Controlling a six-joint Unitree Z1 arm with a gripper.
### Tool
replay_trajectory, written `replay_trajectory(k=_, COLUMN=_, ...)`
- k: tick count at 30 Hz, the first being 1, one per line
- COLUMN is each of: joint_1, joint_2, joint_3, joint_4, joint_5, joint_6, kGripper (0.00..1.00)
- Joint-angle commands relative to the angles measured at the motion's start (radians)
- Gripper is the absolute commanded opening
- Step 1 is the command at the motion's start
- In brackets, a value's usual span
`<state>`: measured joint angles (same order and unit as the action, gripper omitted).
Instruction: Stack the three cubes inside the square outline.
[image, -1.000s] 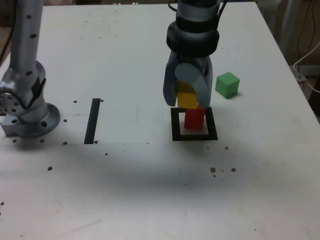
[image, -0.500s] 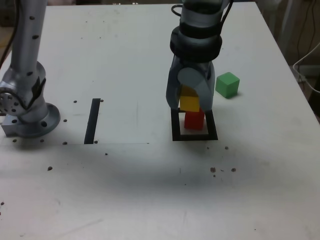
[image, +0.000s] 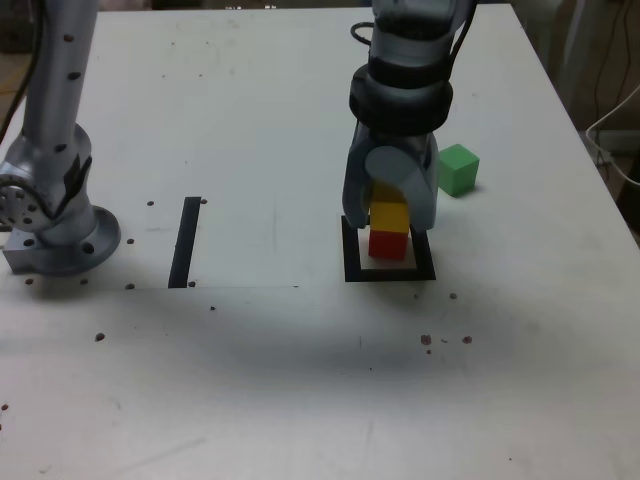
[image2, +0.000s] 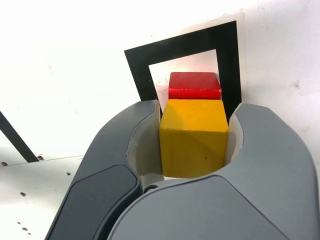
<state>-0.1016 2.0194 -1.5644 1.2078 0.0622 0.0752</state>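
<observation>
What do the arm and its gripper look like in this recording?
The arm is silver-grey metal, a round base joint with small dark screw holes. The wrist carries a black ribbed collar and dark cables. The gripper has two broad, curved grey-blue fingers with pale inner pads.

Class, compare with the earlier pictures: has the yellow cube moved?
Yes. The yellow cube, held in the gripper, has shifted toward the exterior view's right and down, now over the red cube inside the square outline.

The jaws hide only the upper part of the yellow cube (image: 389, 214) in the exterior view.
</observation>
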Motion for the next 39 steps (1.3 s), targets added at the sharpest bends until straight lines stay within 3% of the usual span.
replay_trajectory(k=1, joint_1=-0.001, joint_2=0.005, joint_3=0.003, joint_4=-0.003, joint_5=0.005, joint_6=-0.002, kGripper=0.16)
replay_trajectory(k=8, joint_1=-0.001, joint_2=0.003, joint_3=0.007, joint_4=-0.004, joint_5=0.009, joint_6=-0.002, kGripper=0.18)
replay_trajectory(k=13, joint_1=-0.001, joint_2=0.003, joint_3=0.008, joint_4=-0.002, joint_5=0.007, joint_6=-0.001, kGripper=0.26)
replay_trajectory(k=27, joint_1=-0.001, joint_2=-0.010, joint_3=0.009, joint_4=0.004, joint_5=0.008, joint_6=0.003, kGripper=0.79)
replay_trajectory(k=34, joint_1=-0.001, joint_2=-0.024, joint_3=0.013, joint_4=0.006, joint_5=0.019, joint_6=-0.006, kGripper=0.96)
replay_trajectory(k=39, joint_1=-0.001, joint_2=-0.027, joint_3=0.014, joint_4=0.005, joint_5=0.021, joint_6=-0.011, kGripper=0.99)
